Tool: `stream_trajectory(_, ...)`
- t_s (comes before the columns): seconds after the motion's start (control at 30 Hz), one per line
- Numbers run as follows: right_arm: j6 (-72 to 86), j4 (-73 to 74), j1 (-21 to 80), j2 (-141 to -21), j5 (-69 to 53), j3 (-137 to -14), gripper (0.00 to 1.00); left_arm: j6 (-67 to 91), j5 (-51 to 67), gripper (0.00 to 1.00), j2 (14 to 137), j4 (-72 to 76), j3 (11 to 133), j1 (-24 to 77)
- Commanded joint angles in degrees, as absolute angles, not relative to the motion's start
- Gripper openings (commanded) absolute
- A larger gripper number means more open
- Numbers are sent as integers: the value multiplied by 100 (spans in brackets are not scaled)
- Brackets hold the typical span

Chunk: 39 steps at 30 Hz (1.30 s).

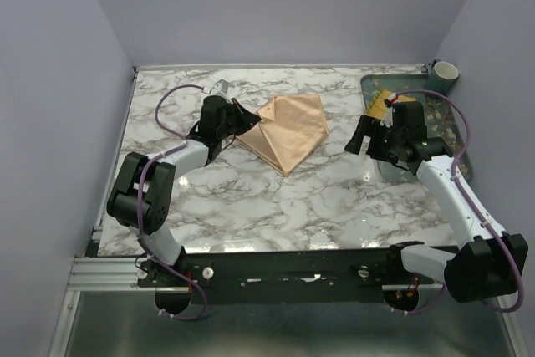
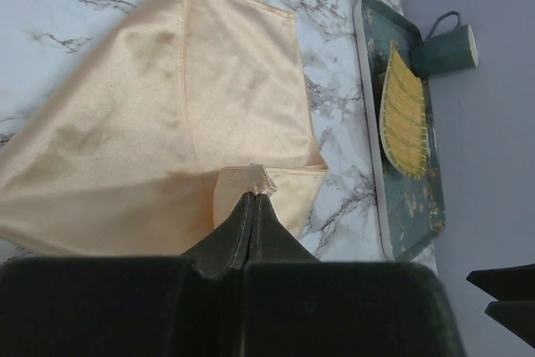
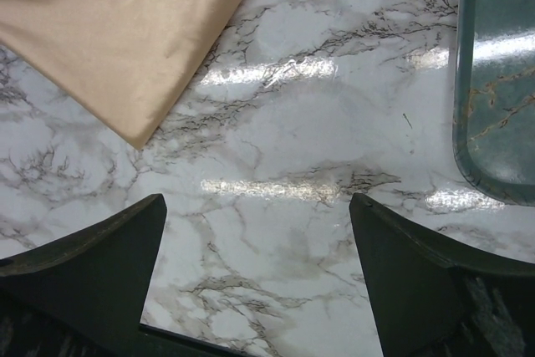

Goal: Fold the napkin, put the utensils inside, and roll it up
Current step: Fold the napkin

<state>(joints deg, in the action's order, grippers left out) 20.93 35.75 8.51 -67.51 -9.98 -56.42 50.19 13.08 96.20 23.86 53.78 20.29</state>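
Note:
The peach-orange napkin (image 1: 288, 127) lies partly folded on the marble table, near the centre; it also fills much of the left wrist view (image 2: 167, 106). My left gripper (image 1: 248, 114) (image 2: 253, 198) is shut on a corner of the napkin at its left edge, and the pinched corner sticks up past the fingertips. My right gripper (image 1: 372, 129) (image 3: 257, 206) hovers open over bare marble between the napkin (image 3: 109, 31) and the tray, with nothing between its fingers. The utensils are out of view.
A dark green patterned tray (image 1: 436, 112) (image 2: 414, 198) (image 3: 497, 81) sits at the back right, holding a yellow ribbed item (image 1: 380, 104) (image 2: 404, 110). A green mug (image 1: 445, 75) (image 2: 447, 46) stands at the tray's far corner. Purple-grey walls enclose the table.

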Motion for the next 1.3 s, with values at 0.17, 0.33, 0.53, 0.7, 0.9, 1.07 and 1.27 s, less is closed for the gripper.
stream_trajectory(0.17,1978,3252,835,-6952,-1441,-5775,95,5054,1099,0,9721,2189,5361,1811)
stream_trajectory(0.33,1951,3191,852,-7075,-1591,-5757,94,4913,818,0,9896,1882,5431,1740)
stream_trajectory(0.53,1934,3164,879,-7093,-1608,-5722,94,4931,747,0,10081,1837,5441,1670)
stream_trajectory(0.7,1925,3155,888,-7110,-1643,-5669,94,4930,624,0,10125,1837,5397,1600)
stream_trajectory(0.9,1916,3138,896,-7119,-1679,-5643,94,4974,642,0,10230,1662,5484,1521)
stream_trajectory(1.07,1907,3129,905,-7145,-1705,-5625,94,4983,659,0,10327,1398,5590,1459)
stream_trajectory(1.27,1898,3094,940,-7225,-1731,-5599,94,4948,475,0,10318,1248,5581,1424)
